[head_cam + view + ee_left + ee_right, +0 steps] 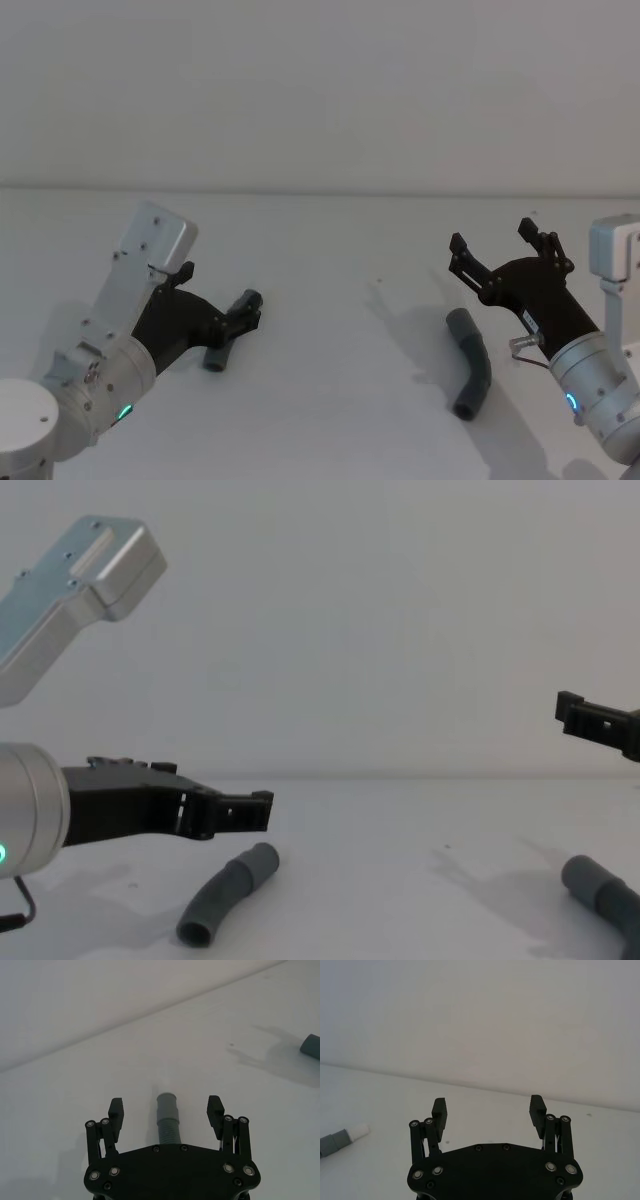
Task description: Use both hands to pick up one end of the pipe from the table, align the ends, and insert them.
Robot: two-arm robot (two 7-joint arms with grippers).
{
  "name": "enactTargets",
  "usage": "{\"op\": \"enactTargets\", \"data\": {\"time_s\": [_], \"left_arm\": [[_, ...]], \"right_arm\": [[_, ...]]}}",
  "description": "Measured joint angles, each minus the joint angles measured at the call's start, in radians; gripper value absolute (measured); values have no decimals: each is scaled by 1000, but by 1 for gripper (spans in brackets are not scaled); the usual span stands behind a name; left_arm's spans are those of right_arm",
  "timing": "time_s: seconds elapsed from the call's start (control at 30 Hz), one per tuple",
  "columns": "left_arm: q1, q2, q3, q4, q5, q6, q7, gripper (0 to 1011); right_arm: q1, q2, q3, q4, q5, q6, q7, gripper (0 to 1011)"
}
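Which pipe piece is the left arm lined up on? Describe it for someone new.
On the white table, look to the left half, under the left gripper. The ribbed grey pipe piece lies directly below its open jaws; the other pipe piece lies far right, beside the right gripper, not beneath it.

Bare wall and one small speck

A plain, pale wall (320,90) spans the whole back, unmarked, and its lower edge runs as one straight level line. In front of that line, near the middle, lies a tiny dark speck (378,281), too small to tell what it is.
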Motion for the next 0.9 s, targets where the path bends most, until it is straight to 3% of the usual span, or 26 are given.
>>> {"op": "enactTargets", "data": {"time_s": [0.37, 0.9], "left_arm": [[5, -29, -28, -19, -44, 115, 1, 1001], [-35, -37, -31, 43, -59, 189, -31, 1001]], "right_arm": [[0, 0, 0, 0, 0, 0, 0, 1000], [0, 0, 0, 0, 0, 0, 0, 1000]]}}
